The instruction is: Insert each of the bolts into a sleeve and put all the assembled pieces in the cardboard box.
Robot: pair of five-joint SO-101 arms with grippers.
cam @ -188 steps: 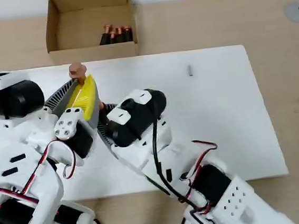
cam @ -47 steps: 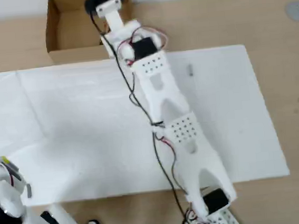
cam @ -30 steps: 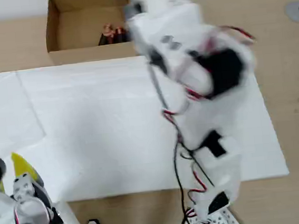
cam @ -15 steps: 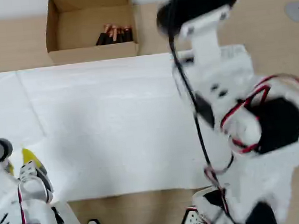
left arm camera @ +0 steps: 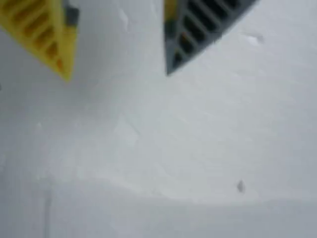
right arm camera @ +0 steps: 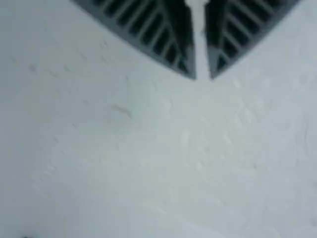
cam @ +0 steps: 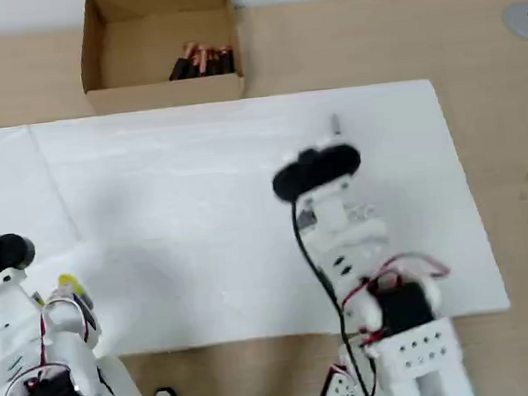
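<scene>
left tool [left arm camera: 117,74]: wide open, yellow finger [left arm camera: 47,34] and grey finger [left arm camera: 198,29] far apart, nothing between them, tips over bare white sheet [left arm camera: 163,158]
right tool [right arm camera: 202,77]: almost closed, only a thin slit between its two grey fingers [right arm camera: 148,25], nothing gripped, tips pointing down at the sheet
left arm [cam: 37,370]: at the near left corner of the sheet
right arm [cam: 353,246]: over the near right part of the sheet, black wrist end toward the box side
cardboard box [cam: 93,55]: on the table [cam: 370,38], well apart from both tools, past the far edge of the sheet from them, open side up
assembled pieces [cam: 202,62]: lying side by side inside the box, against its wall nearest the tools, well apart from either tool
small dark piece [cam: 335,124]: on the sheet, near the right arm's wrist end, on its box side; too small to tell what it is
</scene>
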